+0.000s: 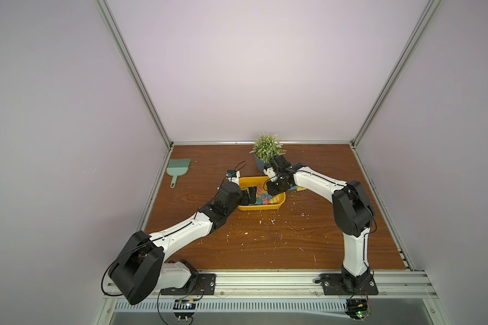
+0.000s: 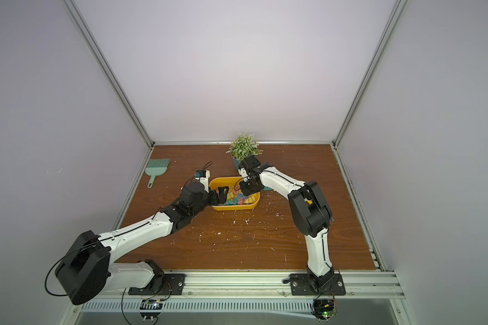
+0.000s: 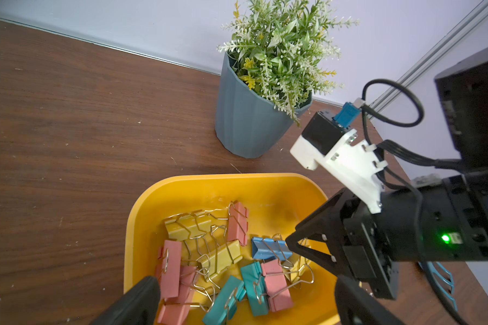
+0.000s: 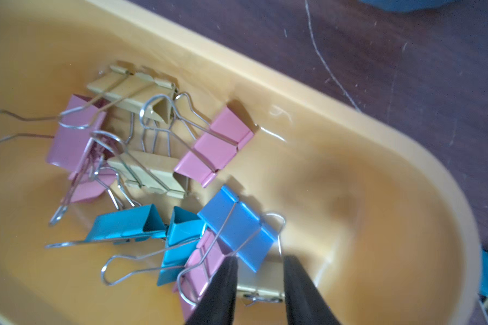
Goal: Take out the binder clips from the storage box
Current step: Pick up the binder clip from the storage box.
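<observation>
1. A pale green hand brush (image 1: 178, 171) lies alone on the brown table (image 1: 265, 247). It is at ten o'clock from the storage box and well apart from it.
2. The left gripper (image 1: 250, 195) reaches over the box's nine o'clock end, jaws spread wide and holding nothing. In the left wrist view its two black fingers (image 3: 135, 304) stand on either side of the heap of clips.
3. The yellow storage box (image 1: 261, 208) sits mid-table in both top views. Most of the binder clips (image 1: 263, 199) lie inside it, pink, yellow, teal and blue. Their wire handles cross one another, and they are spread over much of the box's floor.
4. A potted plant (image 1: 266, 147) in a grey-blue pot (image 3: 245, 123) stands upright at one o'clock from the box, near its rim but not touching it.
5. The right gripper (image 4: 261, 267) points down into the box from two o'clock, jaws drawn narrow with a gap showing between them. In the right wrist view a corner of the blue clip (image 4: 237, 228) and its wire handle lie in that gap. One fingertip (image 4: 228, 278) appears to touch the wire, though blur leaves it unclear whether anything is pinched.
6. A few loose clips (image 1: 298, 189) lie on the table just beside the box at three o'clock, partly hidden by the right arm.
</observation>
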You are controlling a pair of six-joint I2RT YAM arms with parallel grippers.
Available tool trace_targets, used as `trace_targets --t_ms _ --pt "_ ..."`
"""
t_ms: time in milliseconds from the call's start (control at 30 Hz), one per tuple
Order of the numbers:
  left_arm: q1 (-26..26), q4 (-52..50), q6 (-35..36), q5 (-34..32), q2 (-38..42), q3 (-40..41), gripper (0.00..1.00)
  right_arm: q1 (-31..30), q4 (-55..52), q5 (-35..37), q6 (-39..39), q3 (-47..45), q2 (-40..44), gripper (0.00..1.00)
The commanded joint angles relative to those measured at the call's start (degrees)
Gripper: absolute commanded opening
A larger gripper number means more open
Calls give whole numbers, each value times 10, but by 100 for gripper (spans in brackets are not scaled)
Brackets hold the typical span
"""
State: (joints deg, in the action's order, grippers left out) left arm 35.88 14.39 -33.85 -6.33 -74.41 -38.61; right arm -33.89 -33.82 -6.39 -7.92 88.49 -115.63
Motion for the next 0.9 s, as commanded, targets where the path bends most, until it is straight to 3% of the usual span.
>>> trace_targets --t_ms 0,433,600,867 --pt "-5 4 8 7 -2 -7 100 8 -23 -46 36 20 7 31" --pt "-6 3 10 17 -12 -16 100 36 -32 -77 44 14 23 18" --pt "-6 2 12 20 -19 -20 100 39 -38 -83 49 18 25 19" --pt "-6 0 14 26 -22 -24 100 44 -45 -102 71 23 21 28"
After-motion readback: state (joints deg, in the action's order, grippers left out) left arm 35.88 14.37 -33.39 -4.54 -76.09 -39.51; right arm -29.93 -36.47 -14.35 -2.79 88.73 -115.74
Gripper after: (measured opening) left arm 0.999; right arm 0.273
